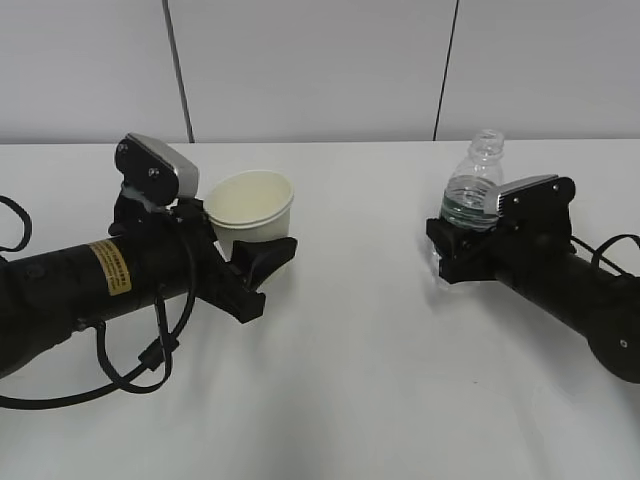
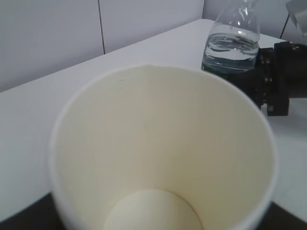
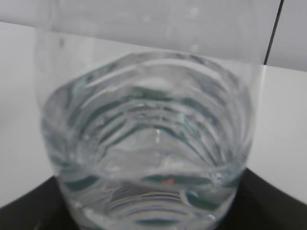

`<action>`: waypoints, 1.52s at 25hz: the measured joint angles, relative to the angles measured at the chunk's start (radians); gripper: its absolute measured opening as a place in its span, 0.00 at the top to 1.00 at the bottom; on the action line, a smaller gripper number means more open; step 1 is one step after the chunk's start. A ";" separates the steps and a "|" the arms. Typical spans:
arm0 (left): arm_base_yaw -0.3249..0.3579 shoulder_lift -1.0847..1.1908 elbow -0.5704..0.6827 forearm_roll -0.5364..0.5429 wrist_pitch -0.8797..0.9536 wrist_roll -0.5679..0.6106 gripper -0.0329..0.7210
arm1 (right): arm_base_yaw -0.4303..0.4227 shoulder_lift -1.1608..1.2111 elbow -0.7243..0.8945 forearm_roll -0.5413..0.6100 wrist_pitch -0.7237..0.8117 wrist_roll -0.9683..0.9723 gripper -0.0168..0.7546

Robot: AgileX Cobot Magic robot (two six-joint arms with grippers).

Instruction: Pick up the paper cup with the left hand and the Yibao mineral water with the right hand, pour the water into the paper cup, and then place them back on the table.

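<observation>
left hand [image 1: 262, 262] grasps upright paper cup [image 1: 252, 212] | right hand [image 1: 450, 252] grasps upright water bottle [image 1: 474, 190] | cup well apart, to bottle's left

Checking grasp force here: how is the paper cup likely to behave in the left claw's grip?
The paper cup looks thin-walled, so it would probably dent if squeezed hard. Its inside shows no water, so it is likely very light and easy to tip. The left claw sits around its lower part, which may steady it.

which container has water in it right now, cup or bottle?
The Yibao mineral water in the right hand; the paper cup in the left hand is dry inside.
</observation>
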 joint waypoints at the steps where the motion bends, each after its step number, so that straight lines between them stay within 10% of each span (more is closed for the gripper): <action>1: 0.000 0.000 0.000 0.000 0.000 0.000 0.39 | 0.004 -0.009 -0.001 -0.002 0.004 0.000 0.35; 38: 0.000 0.000 0.000 0.049 0.035 -0.026 0.39 | 0.238 -0.090 -0.366 -0.325 0.395 0.007 0.37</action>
